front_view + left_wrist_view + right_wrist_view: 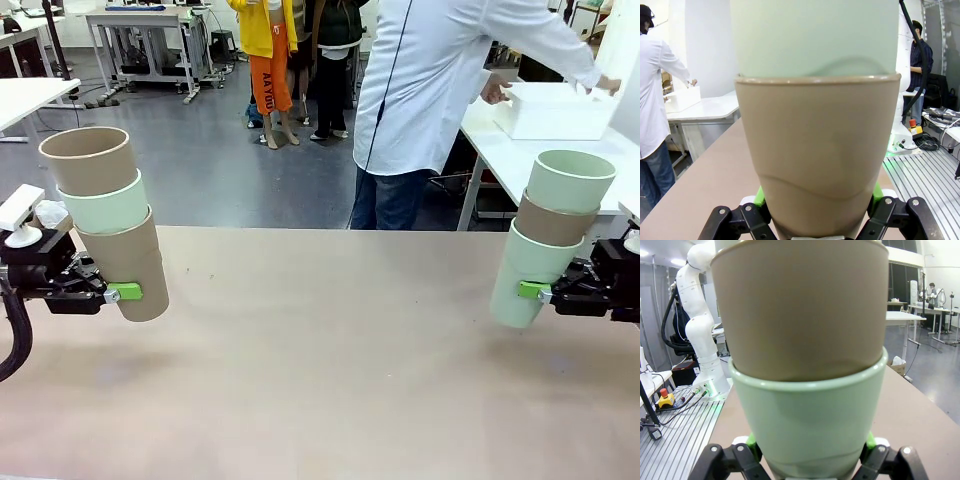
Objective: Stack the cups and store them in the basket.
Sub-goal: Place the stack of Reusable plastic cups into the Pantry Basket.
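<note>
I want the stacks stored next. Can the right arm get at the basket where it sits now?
Probably not: the basket sits on a separate white table farther back, under the person's hands, while the right end effector holds a three-cup stack.

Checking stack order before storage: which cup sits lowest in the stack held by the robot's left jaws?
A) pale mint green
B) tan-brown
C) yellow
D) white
B: the left jaws clamp the tan-brown cup, with a mint cup nested inside it.
</note>
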